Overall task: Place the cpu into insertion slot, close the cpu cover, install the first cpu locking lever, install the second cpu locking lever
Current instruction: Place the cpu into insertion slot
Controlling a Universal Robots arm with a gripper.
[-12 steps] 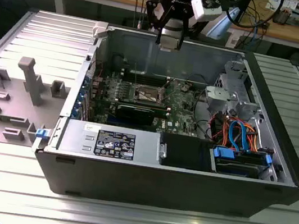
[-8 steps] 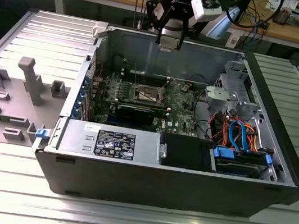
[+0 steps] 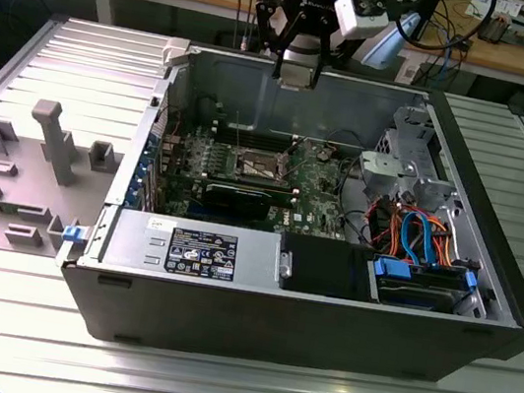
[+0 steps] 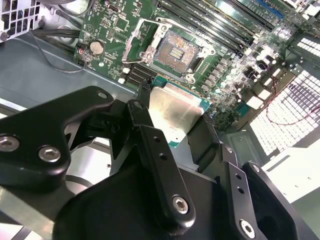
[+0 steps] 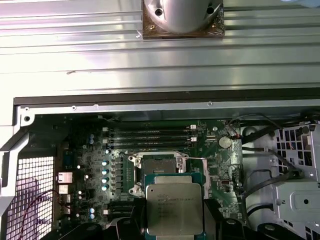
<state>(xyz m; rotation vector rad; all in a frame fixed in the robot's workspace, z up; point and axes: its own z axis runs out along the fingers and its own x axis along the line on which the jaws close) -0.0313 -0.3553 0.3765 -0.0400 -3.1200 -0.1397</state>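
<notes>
Claw (image 4: pixel 176 107) around cpu (image 4: pixel 175 120) (off insertion slot (image 4: pixel 175 50))

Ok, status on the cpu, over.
End effector shut on the cpu, above the case. Insertion slot open, unfilled. Nothing seen in between.

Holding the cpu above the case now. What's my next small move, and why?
Probably ease the gripper down toward the insertion slot: it grips the cpu well above the circuit board, and the slot's contact field lies bare.
</notes>
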